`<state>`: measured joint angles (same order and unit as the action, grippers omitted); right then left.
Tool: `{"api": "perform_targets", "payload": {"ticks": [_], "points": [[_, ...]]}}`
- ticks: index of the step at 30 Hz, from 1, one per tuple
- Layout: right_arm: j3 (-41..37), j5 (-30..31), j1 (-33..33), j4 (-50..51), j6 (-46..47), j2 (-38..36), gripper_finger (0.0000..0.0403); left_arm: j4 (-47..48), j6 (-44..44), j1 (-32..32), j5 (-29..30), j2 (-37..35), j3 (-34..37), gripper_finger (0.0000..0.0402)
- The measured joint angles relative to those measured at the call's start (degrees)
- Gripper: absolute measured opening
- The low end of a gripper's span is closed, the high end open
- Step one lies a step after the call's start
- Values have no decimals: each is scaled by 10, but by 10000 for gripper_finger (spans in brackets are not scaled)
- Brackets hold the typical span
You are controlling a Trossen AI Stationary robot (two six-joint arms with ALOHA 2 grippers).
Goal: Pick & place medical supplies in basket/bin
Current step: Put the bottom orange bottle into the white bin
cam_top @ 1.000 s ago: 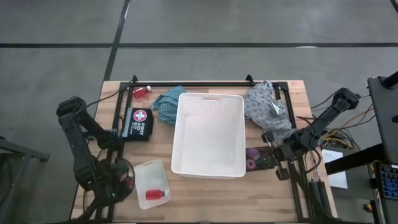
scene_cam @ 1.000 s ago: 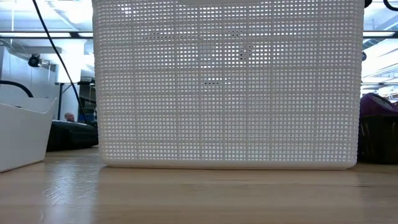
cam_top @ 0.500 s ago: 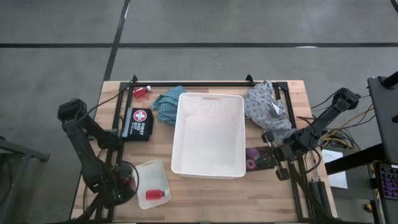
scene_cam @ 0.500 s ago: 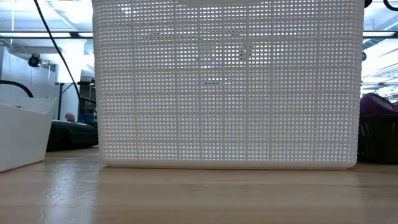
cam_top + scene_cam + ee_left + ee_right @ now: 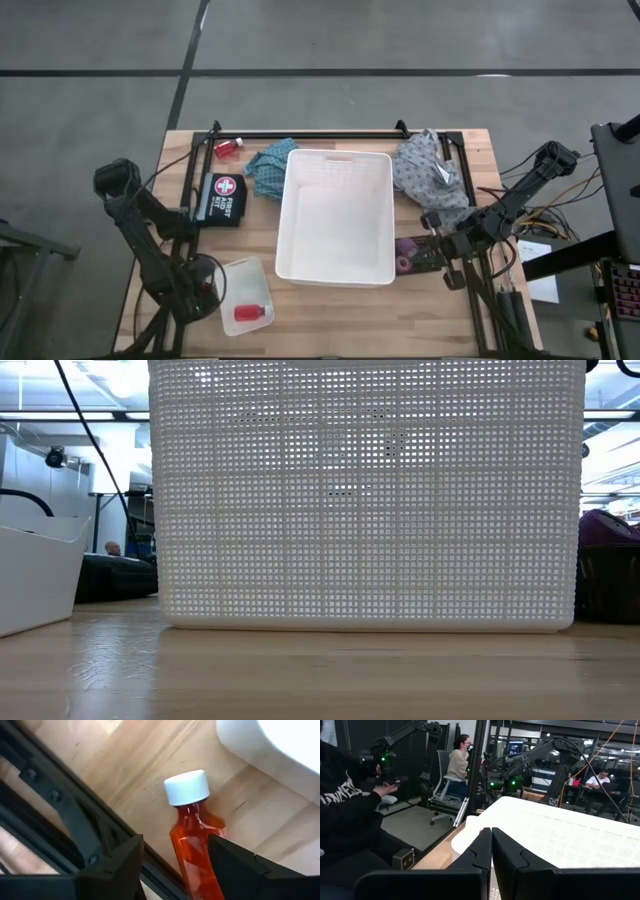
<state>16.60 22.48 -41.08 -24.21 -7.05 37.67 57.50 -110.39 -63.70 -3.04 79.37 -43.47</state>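
Red bottle [image 5: 192,825] lies on bench [image 5: 330,305] at near-left, just beside small tray [image 5: 243,292]. Left tool [image 5: 175,865] half-open, fingers straddling bottle body, not clamped; long axis runs diagonally ahead and to the right, cap away. Right tool [image 5: 491,851] shut, empty, near-right of basket [image 5: 336,215].

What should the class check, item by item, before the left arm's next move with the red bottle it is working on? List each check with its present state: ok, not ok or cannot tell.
1. Left gripper straddles a red bottle: ok, a finger shows on either side of it in the left wrist view.
2. Fingers pressing on the bottle: cannot tell.
3. Bottle's white cap on: ok.
4. White basket free to receive: ok, nothing shows inside it from above.
5. Small tray beside the gripper: ok, it holds another red bottle.
6. Right gripper out of the way: ok, shut at the basket's right side by the purple rolls.
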Motion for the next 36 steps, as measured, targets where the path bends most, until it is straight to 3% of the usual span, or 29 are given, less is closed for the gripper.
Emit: {"api": "perform_targets", "payload": {"ticks": [15,36], "points": [[0,0,0,0,0,0,8,-39,39,4,33,0,13,226],[0,0,0,0,0,0,8,-96,38,4,33,0,35,226]]}}
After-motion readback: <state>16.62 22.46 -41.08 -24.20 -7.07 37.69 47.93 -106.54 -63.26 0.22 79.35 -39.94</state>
